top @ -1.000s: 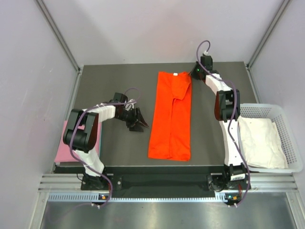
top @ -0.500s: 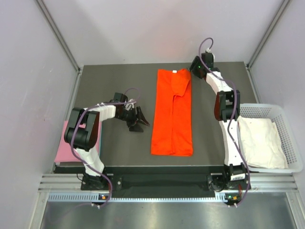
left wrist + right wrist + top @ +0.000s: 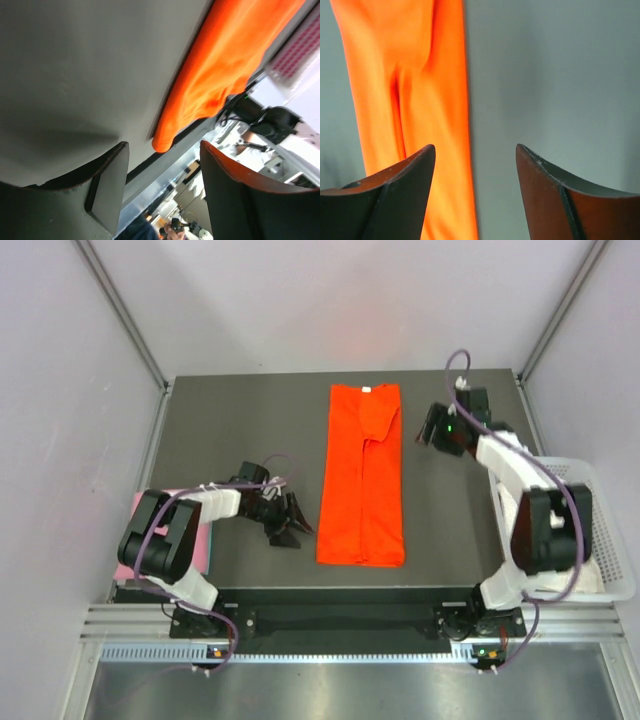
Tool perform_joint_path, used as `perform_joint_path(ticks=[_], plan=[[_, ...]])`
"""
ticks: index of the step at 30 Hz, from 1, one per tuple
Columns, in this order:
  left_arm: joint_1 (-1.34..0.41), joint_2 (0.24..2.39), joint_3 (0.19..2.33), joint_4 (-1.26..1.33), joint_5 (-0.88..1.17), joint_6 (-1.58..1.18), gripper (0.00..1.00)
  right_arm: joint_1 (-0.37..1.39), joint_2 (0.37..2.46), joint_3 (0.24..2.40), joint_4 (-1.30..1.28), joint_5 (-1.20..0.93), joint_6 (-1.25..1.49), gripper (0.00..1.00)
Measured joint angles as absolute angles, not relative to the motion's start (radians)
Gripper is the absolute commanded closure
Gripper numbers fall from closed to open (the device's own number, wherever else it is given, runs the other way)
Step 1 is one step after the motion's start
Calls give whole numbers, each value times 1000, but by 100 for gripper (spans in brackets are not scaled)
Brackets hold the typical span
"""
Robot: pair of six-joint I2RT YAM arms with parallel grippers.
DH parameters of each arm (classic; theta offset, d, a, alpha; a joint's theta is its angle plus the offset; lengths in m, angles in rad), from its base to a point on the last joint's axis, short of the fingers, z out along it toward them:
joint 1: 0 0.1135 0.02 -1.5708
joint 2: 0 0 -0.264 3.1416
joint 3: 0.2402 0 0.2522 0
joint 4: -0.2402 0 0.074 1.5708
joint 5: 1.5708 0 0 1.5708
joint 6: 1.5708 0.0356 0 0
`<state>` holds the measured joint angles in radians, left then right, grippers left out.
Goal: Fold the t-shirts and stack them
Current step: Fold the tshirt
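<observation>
The orange-red t-shirt [image 3: 362, 475] lies flat mid-table, folded lengthwise into a long strip with its collar at the far end. My left gripper [image 3: 290, 521] stands open and empty just left of the strip's near-left corner; in the left wrist view that corner [image 3: 167, 137] shows beyond the gripper [image 3: 162, 155]. My right gripper [image 3: 436, 428] is open and empty, off the strip's far right edge, and the right wrist view shows the orange-red t-shirt [image 3: 405, 75] past the gripper [image 3: 475, 150]. A pale pink t-shirt [image 3: 204, 545] lies under the left arm. A white t-shirt [image 3: 598, 550] sits in the basket.
A white mesh basket [image 3: 572, 465] stands off the table's right edge, partly covered by the right arm. The enclosure's walls close in the back and both sides. Dark bare tabletop [image 3: 240, 420] lies on either side of the orange strip.
The right gripper opened, let go of the shirt's far right corner and drew back to the right and nearer. The shirt's strip straightened. The left gripper slid slightly nearer.
</observation>
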<state>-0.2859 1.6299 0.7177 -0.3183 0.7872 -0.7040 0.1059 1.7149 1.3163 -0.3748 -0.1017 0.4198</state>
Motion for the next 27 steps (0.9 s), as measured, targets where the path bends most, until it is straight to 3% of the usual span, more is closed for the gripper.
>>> perform_joint_path(ticks=[3, 9, 17, 19, 20, 27], plan=[[-361, 1594, 669, -302, 759, -731, 37, 167, 1468, 989, -358, -156, 456, 37], [-457, 1464, 559, -244, 670, -836, 37, 380, 1144, 592, -384, -208, 609, 39], [-483, 1400, 484, -154, 630, -951, 38, 497, 884, 406, -400, -197, 785, 45], [-488, 1410, 484, -136, 630, -965, 44, 497, 871, 372, -400, -196, 817, 46], [-491, 1414, 484, -130, 630, -971, 53, 497, 866, 353, -401, -196, 834, 47], [-500, 1436, 483, -114, 609, -979, 54, 498, 844, 293, -385, -212, 900, 49]])
